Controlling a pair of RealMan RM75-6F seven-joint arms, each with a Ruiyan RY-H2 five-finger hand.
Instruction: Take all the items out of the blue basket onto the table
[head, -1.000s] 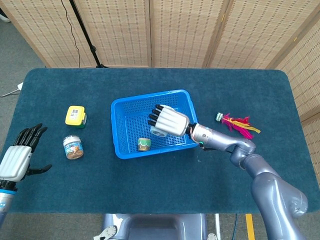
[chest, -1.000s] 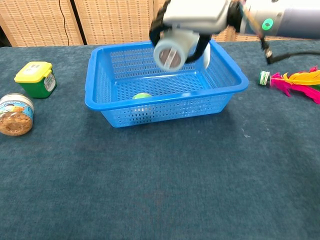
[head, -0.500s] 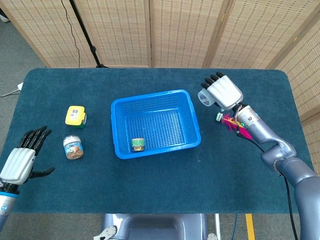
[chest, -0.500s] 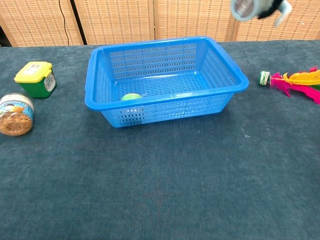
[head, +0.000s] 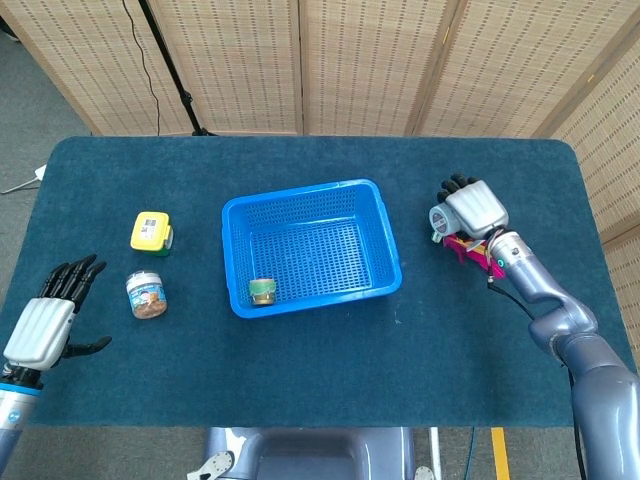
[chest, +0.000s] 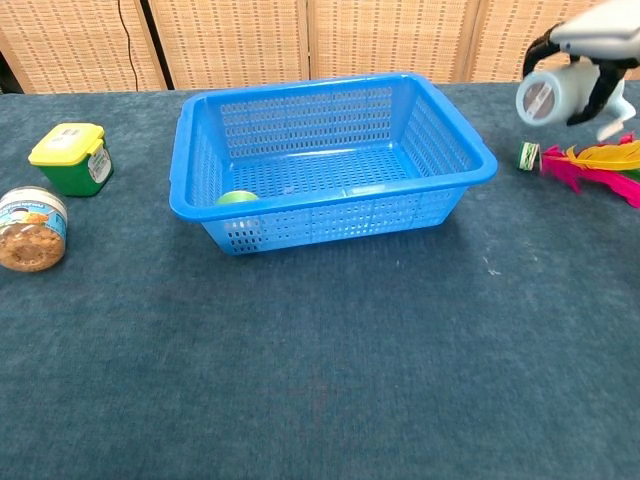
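Since a second ago: right hand (head: 474, 209) out of the blue basket (head: 311, 247) and over to the right side of the desk (head: 330, 360), carrying a pale cylinder (head: 438, 219); small green-lidded jar (head: 263, 291) rolled leftward along the basket's front wall.

Head view: right hand's fingers (head: 457, 184) wrapped around the cylinder, just above the pink-and-yellow feather toy (head: 478, 252). Green-lidded jar alone in the basket, near its front left corner, well apart from either hand. Left hand (head: 42, 325) at the desk's left edge, fingers spread, holding nothing. Yellow-lidded container (head: 151, 231) and brown-filled jar (head: 146, 295) on the desk left of the basket, near that hand but not touching it.

Chest view: right hand (chest: 585, 60) at upper right, fingers (chest: 605, 88) curled over the cylinder (chest: 545, 97), flat end toward the camera, above the feather toy (chest: 594, 160). Green lid (chest: 237, 198) visible behind the basket's (chest: 330, 205) front left wall. Yellow-lidded container (chest: 71, 157) and brown-filled jar (chest: 32, 228) at far left.
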